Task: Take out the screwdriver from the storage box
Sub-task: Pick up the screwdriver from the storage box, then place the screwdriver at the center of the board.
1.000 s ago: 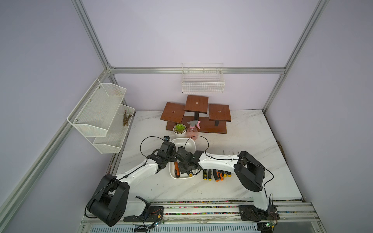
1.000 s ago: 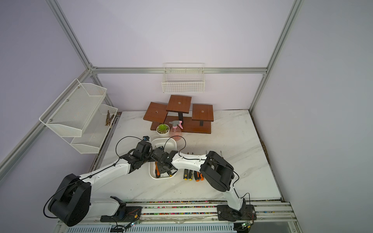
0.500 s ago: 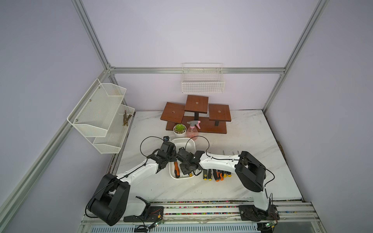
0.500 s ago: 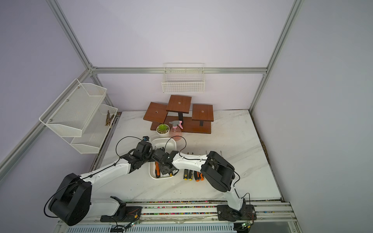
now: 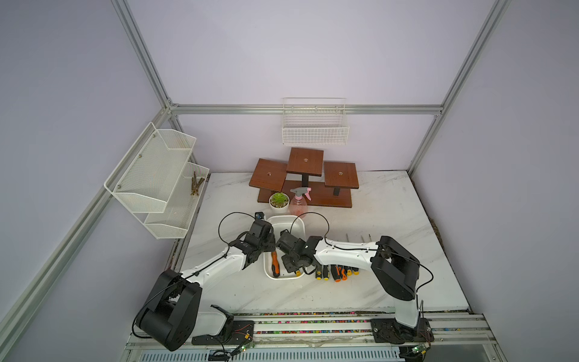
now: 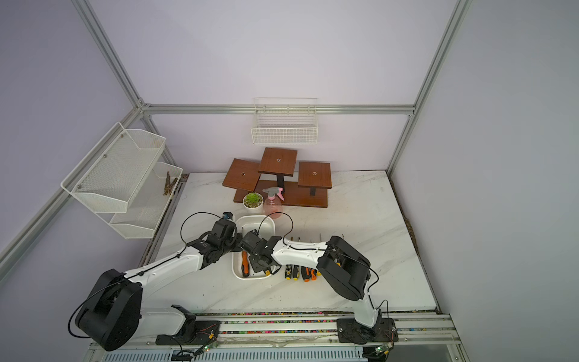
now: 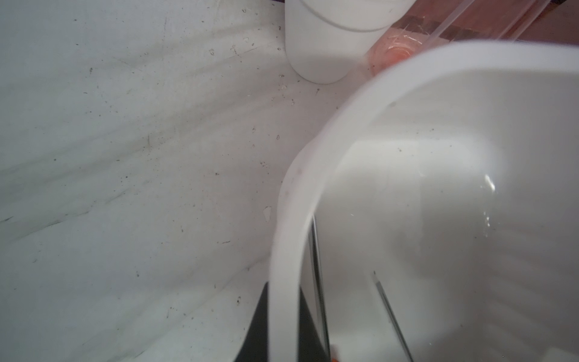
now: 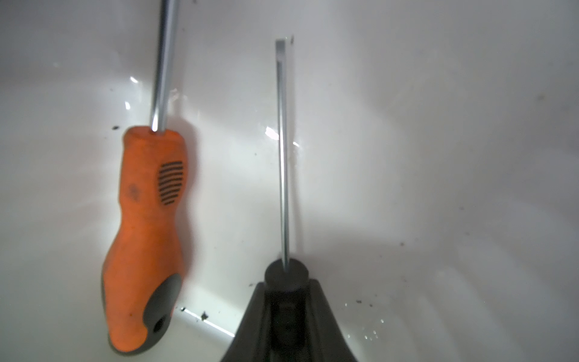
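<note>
The right gripper [image 8: 285, 294] is clamping the slim screwdriver [image 8: 283, 156] in the storage box [image 7: 313, 175], an orange screwdriver [image 8: 147, 219] lying alongside. The left gripper [image 7: 282, 329] is pinching the rim at 9 o'clock.

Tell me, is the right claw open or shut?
Shut: the right gripper pinches the thin screwdriver by its dark handle, inside the storage box.

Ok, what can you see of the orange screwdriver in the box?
The orange screwdriver has a plastic-looking handle with a ribbed patch, a grey end cap with a hole, and a bright metal shaft. It lies flat on the storage box floor near a side wall, apart from a slimmer screwdriver. Nothing grips it.
</note>
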You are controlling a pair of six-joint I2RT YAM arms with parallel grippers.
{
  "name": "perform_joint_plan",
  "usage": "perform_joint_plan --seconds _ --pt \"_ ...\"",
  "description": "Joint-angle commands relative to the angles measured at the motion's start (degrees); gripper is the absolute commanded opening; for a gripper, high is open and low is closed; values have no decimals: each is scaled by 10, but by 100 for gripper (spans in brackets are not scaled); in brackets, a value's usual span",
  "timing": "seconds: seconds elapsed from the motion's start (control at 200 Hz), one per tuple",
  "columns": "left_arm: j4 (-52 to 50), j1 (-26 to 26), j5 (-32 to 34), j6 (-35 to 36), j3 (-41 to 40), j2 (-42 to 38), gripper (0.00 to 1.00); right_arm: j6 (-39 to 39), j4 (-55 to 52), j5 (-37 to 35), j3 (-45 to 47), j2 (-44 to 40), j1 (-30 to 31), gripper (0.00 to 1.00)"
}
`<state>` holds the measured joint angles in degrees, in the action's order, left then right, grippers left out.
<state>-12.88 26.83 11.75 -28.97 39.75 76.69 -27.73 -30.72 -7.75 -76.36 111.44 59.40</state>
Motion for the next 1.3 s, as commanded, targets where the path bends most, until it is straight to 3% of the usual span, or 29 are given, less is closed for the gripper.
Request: perform_joint_plan --seconds 0.0,0.55,0.99,1.295 --pt "24 -2 2 -2 26 -17 0 10 15 8 15 -37 -2 0" --pt "20 -2 5 2 31 -15 0 -4 35 45 36 -124 -3 0" --pt "30 -2 -2 15 18 -19 0 -12 -55 -40 67 -256 -22 0" --pt "39 -2 -2 20 0 -20 0 11 -140 -68 149 -395 -96 0"
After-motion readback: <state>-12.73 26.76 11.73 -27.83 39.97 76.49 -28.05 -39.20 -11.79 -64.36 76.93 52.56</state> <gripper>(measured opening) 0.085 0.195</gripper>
